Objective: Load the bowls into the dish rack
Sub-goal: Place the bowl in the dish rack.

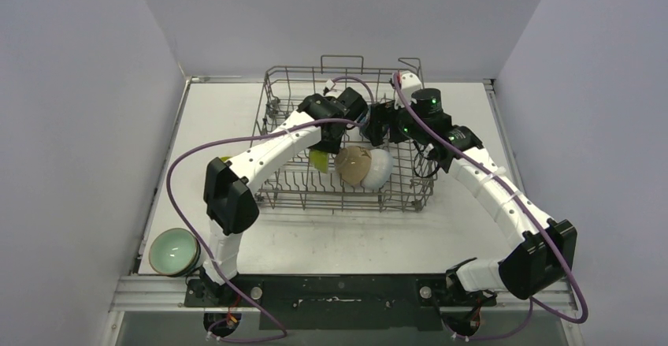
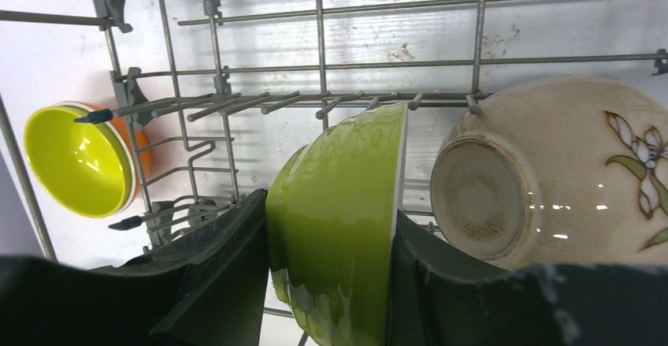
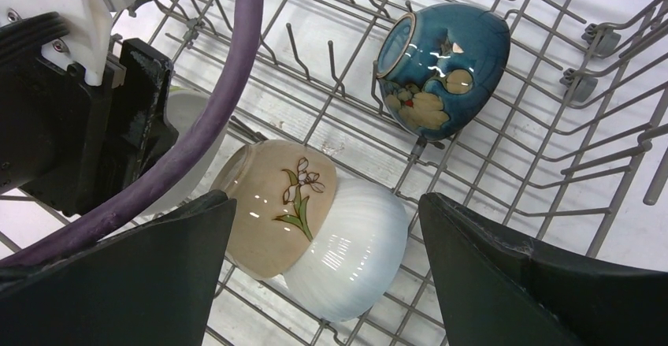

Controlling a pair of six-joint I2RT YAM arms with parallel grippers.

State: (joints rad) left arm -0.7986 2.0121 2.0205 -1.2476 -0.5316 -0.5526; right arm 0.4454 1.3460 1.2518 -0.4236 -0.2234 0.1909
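The dish rack (image 1: pixel 272 137) is a grey wire basket at mid-table. My left gripper (image 2: pixel 329 212) reaches into it and is shut on a lime bowl (image 2: pixel 346 157) held on edge, one finger on each side. Right beside it a beige flower-painted bowl (image 2: pixel 551 173) lies on its side, nested against a white bowl (image 3: pixel 354 259). A dark blue bowl (image 3: pixel 441 66) rests on its side farther in. My right gripper (image 3: pixel 327 267) hangs open above the beige and white pair, touching nothing. On the table, a pale green bowl (image 1: pixel 173 251) sits near the left base.
A yellow bowl (image 2: pixel 75 157) stacked in an orange bowl (image 2: pixel 140 145) lies just outside the rack's left wall. Upright tines (image 2: pixel 260 103) and wire walls surround both grippers. The left arm's purple cable (image 3: pixel 213 117) crosses the right wrist view.
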